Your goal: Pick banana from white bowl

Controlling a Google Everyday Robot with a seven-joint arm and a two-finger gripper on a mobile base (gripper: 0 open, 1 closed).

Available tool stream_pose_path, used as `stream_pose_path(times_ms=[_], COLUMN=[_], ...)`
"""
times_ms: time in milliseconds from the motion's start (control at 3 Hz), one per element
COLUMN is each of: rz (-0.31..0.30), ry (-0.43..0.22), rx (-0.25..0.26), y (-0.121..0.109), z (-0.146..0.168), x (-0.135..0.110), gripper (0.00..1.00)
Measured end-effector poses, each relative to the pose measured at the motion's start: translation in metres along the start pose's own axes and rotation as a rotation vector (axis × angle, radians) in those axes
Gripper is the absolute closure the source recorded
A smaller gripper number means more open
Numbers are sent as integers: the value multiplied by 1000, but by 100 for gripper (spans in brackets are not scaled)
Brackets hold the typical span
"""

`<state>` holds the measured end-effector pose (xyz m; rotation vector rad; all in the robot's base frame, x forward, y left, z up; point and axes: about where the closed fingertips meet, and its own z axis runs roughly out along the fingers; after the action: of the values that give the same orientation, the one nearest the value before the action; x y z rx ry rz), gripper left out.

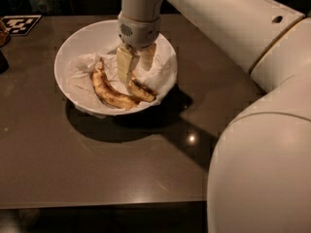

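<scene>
The white bowl [73, 50] sits on the dark table, lined with crumpled white paper [82, 64]. Two bananas lie in it. The shorter, plumper banana [143, 92] lies at the right, with a dark patch. The longer speckled banana [109, 92] lies to its left. My gripper [136, 69] hangs straight down inside the bowl, just above the upper end of the shorter banana. Its two pale fingers [125, 66] stand apart, open, with nothing held between them. The fingers hide the short banana's stem end.
A black-and-white tag [19, 24] lies at the table's far left corner, and a dark object [3, 61] stands at the left edge. My large white arm [262, 130] fills the right side. The table's front edge [97, 204] runs below.
</scene>
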<state>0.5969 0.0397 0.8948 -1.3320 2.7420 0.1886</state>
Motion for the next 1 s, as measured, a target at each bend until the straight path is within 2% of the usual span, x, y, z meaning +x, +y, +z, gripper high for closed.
stream_pose_path(times_ms=[667,1000], rz=[9,10], ry=[28,46], rx=[-29,-45], y=[-7,-11], z=[18,30], x=[-5,-9], gripper=[44,41])
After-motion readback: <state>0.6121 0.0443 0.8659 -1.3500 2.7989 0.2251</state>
